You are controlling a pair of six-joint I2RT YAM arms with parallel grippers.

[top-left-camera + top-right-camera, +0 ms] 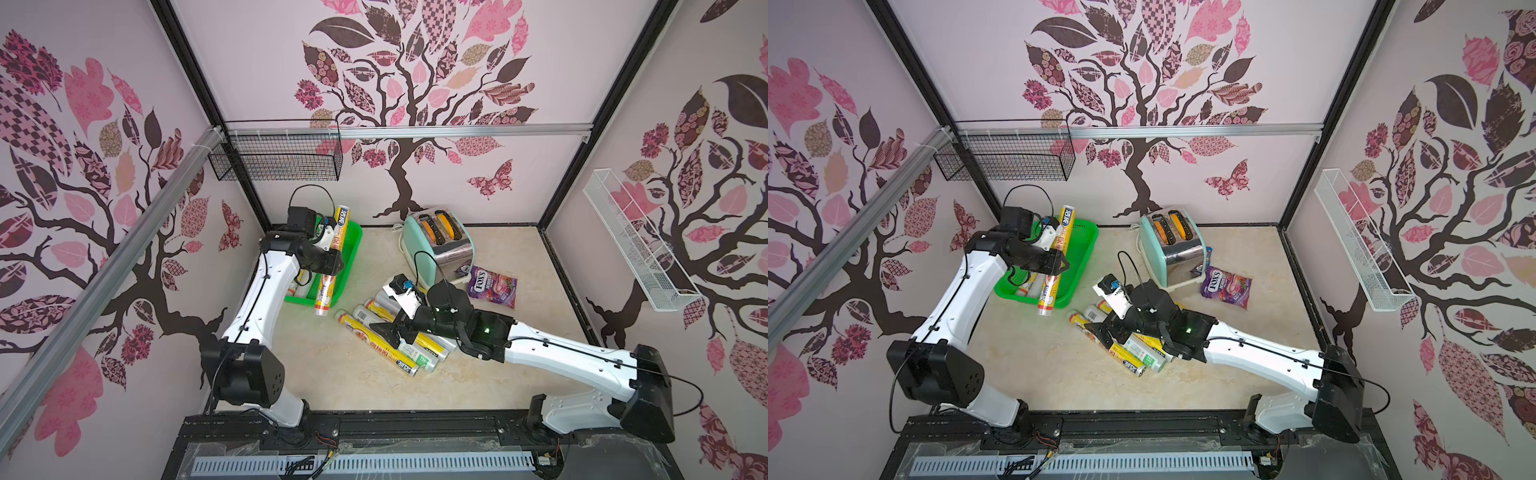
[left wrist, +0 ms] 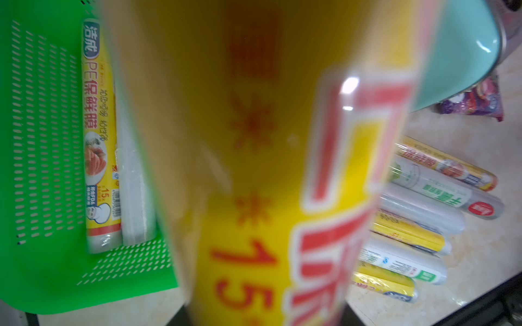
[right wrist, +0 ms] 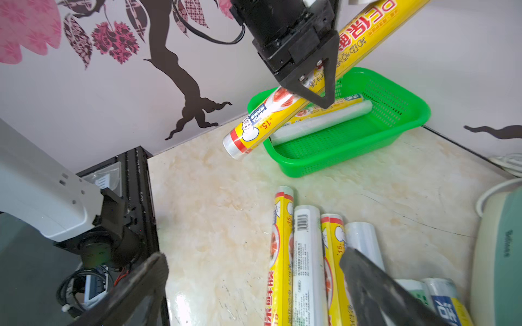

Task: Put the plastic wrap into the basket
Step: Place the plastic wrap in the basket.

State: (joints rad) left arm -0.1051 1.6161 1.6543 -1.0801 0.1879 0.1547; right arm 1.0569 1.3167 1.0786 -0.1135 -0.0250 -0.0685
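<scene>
My left gripper is shut on a yellow plastic wrap roll and holds it tilted over the green basket. The roll's lower end pokes past the basket's near rim. It fills the left wrist view and hides the jaws. In the basket lie a yellow roll and a white roll. Several more rolls lie side by side on the table. My right gripper hangs open high above this pile, its jaws spread wide and nothing between them.
A mint-green toaster stands behind the pile, with a purple FOX'S candy bag to its right. A black wire basket hangs on the back wall and a white wire rack on the right wall.
</scene>
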